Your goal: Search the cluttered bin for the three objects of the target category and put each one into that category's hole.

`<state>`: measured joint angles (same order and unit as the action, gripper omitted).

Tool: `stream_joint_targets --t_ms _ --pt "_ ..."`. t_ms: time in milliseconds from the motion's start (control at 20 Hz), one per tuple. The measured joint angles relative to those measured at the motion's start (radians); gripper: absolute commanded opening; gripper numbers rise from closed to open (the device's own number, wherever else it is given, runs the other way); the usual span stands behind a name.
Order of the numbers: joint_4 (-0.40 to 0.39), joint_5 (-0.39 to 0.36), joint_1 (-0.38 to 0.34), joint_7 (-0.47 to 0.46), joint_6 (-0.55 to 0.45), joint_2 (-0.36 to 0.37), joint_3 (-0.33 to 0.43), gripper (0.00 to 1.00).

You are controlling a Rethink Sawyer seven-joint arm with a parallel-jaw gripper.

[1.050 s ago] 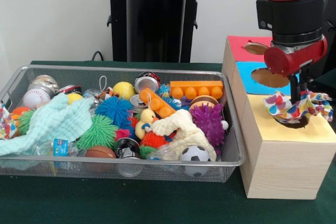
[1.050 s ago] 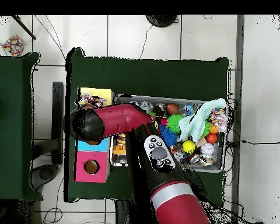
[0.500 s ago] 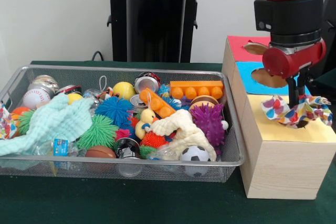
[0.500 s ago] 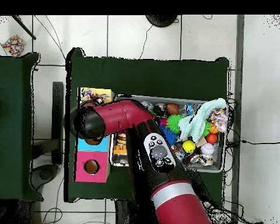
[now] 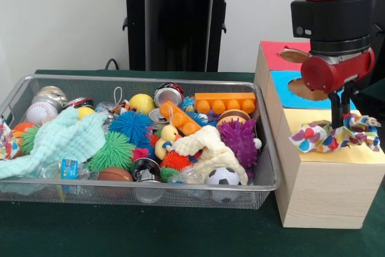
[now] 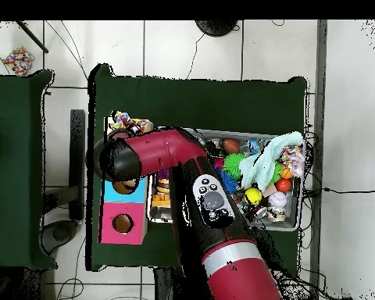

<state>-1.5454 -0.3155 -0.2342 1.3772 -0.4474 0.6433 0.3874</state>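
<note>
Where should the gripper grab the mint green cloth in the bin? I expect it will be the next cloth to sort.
Grip the mint green cloth at its raised, bunched middle, coming straight down from above. There it is piled high and clear of the spiky balls, so closing fingers would likely catch a fold. Its left end drapes thin over the wire bin rim, so it offers less to pinch.

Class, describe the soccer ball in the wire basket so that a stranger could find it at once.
Start at the wire basket left of the wooden box. Look in its front right corner, just below the cream cloth. The soccer ball is the only white ball with black patches; the baseball at the far left has red stitching.
</note>
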Motion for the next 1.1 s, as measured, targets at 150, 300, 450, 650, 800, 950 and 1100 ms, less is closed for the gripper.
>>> stream_joint_targets --t_ms 150,300,450,650,800,950,1100 --pt "0.035 -0.004 0.028 0.0 -0.059 -0.014 -0.029 0.0" --pt "0.055 -0.004 0.046 0.0 -0.117 -0.023 -0.043 0.0" --pt "0.075 -0.004 0.062 0.0 -0.187 -0.03 -0.056 0.0" --pt "0.094 -0.004 0.073 0.0 -0.224 -0.034 -0.064 0.0" --pt "0.114 -0.004 0.086 0.0 -0.25 -0.04 -0.076 0.0" --pt "0.121 -0.004 0.092 0.0 -0.253 -0.042 -0.084 0.0" --pt "0.122 -0.004 0.091 0.0 -0.253 -0.043 -0.085 0.0"
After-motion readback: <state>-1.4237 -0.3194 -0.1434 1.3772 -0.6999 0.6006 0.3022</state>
